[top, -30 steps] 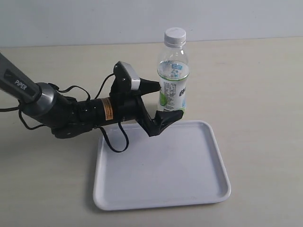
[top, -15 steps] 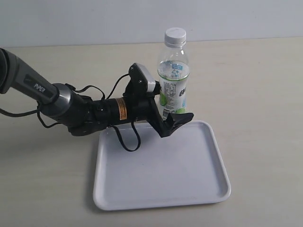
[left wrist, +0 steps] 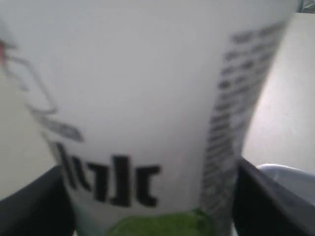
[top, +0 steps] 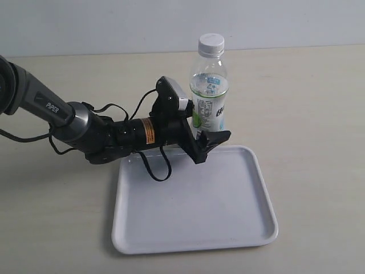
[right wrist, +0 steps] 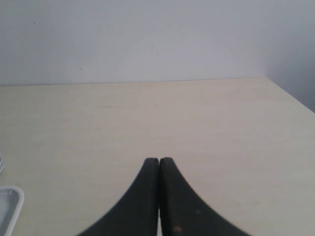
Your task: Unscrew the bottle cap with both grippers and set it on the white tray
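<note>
The bottle [top: 209, 85] stands upright on the table just behind the white tray [top: 194, 205], with the white ribbed bottle cap [top: 211, 43] on its neck. My left gripper [top: 206, 128] reaches in from the left and is closing on the bottle's labelled lower body. In the left wrist view the bottle [left wrist: 147, 88] fills the picture, with the left gripper [left wrist: 147, 169] and its black fingers [left wrist: 268, 201] at both sides. My right gripper [right wrist: 158, 161] is shut on nothing above bare table and is out of the exterior view.
A black cable loops from the left arm [top: 85, 128] over the tray's far left rim. A corner of the tray [right wrist: 10, 206] shows in the right wrist view. A pale wall [top: 182, 23] closes off the table's far edge.
The left gripper slid to the right along the table until its jaws were around the bottle. Its near finger then began to close in toward the label. The bottle stayed upright and the cap stayed on.
</note>
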Available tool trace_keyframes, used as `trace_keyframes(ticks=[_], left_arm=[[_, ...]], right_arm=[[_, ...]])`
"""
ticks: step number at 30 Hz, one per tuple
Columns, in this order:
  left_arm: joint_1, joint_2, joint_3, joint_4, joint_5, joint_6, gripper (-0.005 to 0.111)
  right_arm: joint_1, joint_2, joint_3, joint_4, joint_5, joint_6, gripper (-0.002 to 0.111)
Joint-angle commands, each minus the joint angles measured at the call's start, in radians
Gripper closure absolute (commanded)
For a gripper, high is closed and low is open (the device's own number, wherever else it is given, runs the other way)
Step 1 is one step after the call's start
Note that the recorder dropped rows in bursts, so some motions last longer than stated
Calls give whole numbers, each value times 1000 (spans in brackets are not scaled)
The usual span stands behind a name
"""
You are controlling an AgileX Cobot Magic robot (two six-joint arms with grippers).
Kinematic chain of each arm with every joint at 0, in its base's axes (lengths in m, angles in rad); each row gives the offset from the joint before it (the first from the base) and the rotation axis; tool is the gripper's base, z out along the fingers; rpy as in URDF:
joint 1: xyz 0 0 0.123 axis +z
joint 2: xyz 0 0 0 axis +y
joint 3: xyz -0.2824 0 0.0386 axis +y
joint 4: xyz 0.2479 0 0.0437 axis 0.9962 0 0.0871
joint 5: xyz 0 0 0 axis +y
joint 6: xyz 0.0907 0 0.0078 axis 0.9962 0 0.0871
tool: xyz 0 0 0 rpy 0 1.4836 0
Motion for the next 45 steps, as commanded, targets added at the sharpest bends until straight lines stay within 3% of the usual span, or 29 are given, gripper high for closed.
trace_keyframes(ticks=[1,4,6,13,22,27,38,45], left_arm=[[-6,-5,-4,-30,-30,-1,60],[-6,-7,-4,-30,-32,37,93],[-6,-27,-4,-21,-25,78,107],[-6,-113,-4,70,186,27,107],[-6,-118,-4,83,186,24,107],[-6,-155,-4,174,191,-43,107],[-6,-206,-4,220,301,-130,107],[-6,-204,-17,220,338,-135,107]], right_arm=[[-6,-6,4,-8,-5,0,108],[-6,-6,4,-8,-5,0,108],[-6,-6,4,-8,-5,0,108],[-6,-6,4,-8,-5,0,108],[-6,-6,4,-8,-5,0,108],[-6,-6,4,-8,-5,0,108],[-6,-6,4,-97,-70,-31,108],[-6,-6,4,133,-170,-17,108]])
